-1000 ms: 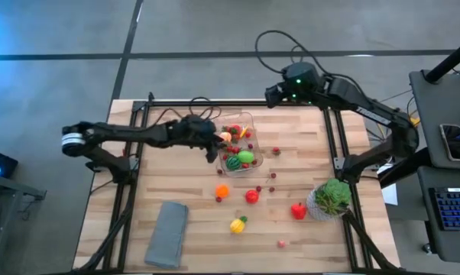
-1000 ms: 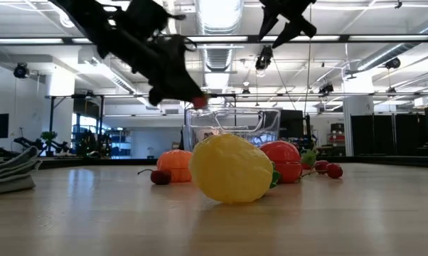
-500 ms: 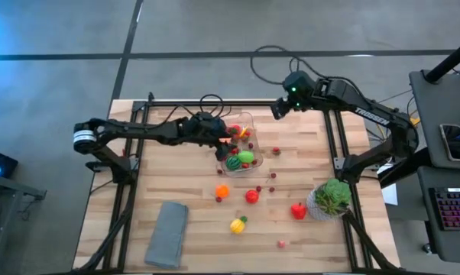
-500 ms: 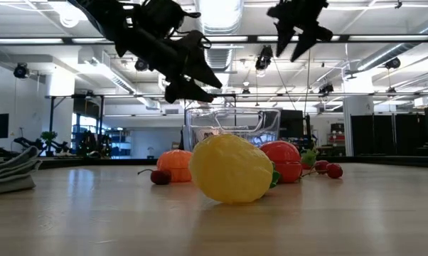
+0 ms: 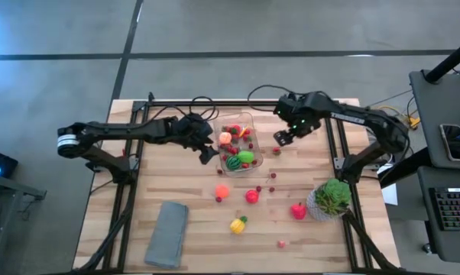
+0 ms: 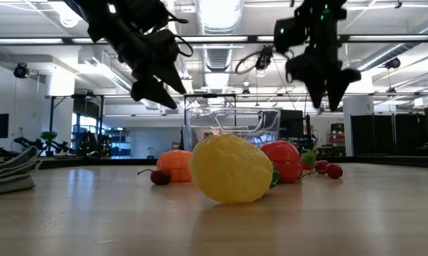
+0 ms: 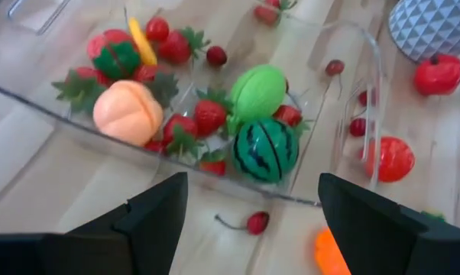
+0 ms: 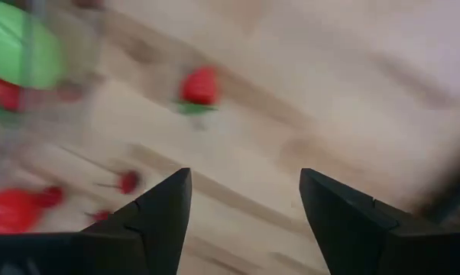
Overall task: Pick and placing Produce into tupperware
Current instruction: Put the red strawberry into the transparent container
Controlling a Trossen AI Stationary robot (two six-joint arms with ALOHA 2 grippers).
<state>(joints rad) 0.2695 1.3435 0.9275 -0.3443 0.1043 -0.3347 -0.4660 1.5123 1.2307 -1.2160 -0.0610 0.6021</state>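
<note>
The clear tupperware point(image 5: 257, 145) stands on the table's far middle and holds a peach-coloured fruit point(image 7: 127, 112), a watermelon point(image 7: 265, 149), a green fruit point(image 7: 257, 92) and several strawberries. My left gripper point(image 5: 209, 150) is open and empty above the table at the tupperware's left side; it also shows in its wrist view point(image 7: 253, 181). My right gripper point(image 5: 278, 137) is open and empty just right of the tupperware, above a small strawberry point(image 8: 199, 86) that lies on the table point(image 5: 276, 151).
Loose produce lies nearer: an orange point(image 5: 222, 191), a tomato point(image 5: 251, 196), a red pepper point(image 5: 298, 211), a yellow fruit point(image 5: 237, 224) and cherries point(image 5: 272, 176). A potted plant point(image 5: 332, 198) stands at the right, a grey folded cloth point(image 5: 166, 233) at the near left.
My left gripper carried a small orange-red fruit over the tupperware, opened and let it go inside, then drew back toward the table's left. My right gripper has come down from the far edge toward the strawberry right of the tupperware.
</note>
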